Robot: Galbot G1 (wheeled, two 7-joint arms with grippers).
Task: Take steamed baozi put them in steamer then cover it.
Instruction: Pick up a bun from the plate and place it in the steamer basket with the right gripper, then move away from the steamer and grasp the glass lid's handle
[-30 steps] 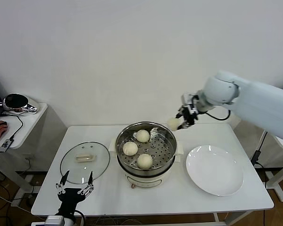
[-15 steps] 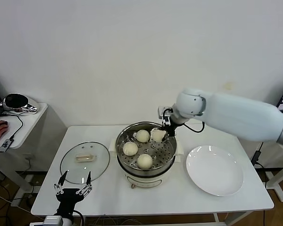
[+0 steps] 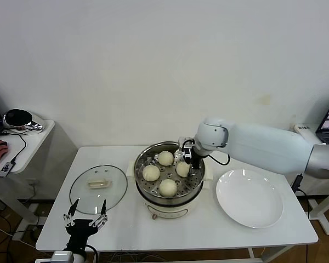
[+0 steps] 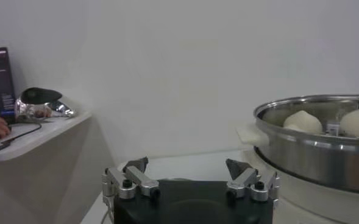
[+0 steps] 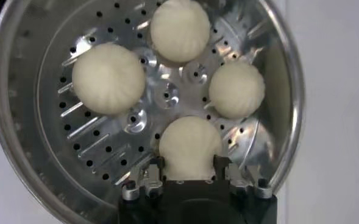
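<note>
Inside the steamer (image 3: 169, 174), the right gripper (image 5: 188, 173) is releasing the fourth steamed baozi (image 5: 189, 146) on the tray, so next comes the cover (image 3: 98, 189) on the tabletop (image 3: 208, 230), near the open-jawed left gripper (image 3: 86, 216).

Four steamed baozi (image 3: 165, 158) are filling the steamer (image 3: 169, 176), one in each quarter of the perforated tray, with only narrow gaps showing between them around the tray's centre. The right claw (image 3: 186, 159) is reaching in over the far right rim, its fingers (image 5: 155, 170) opening on either side of the fourth bun (image 5: 189, 148), so the arm is blocking the approach from that side. The cover (image 3: 98, 188) is lying flat on the tabletop (image 3: 208, 227) just left of the steamer, its handle facing up with open room above. The left claw (image 3: 86, 218) is sitting with fingers spread at the front left edge, near the cover. A white plate (image 3: 249, 197) is taking up the right side.
</note>
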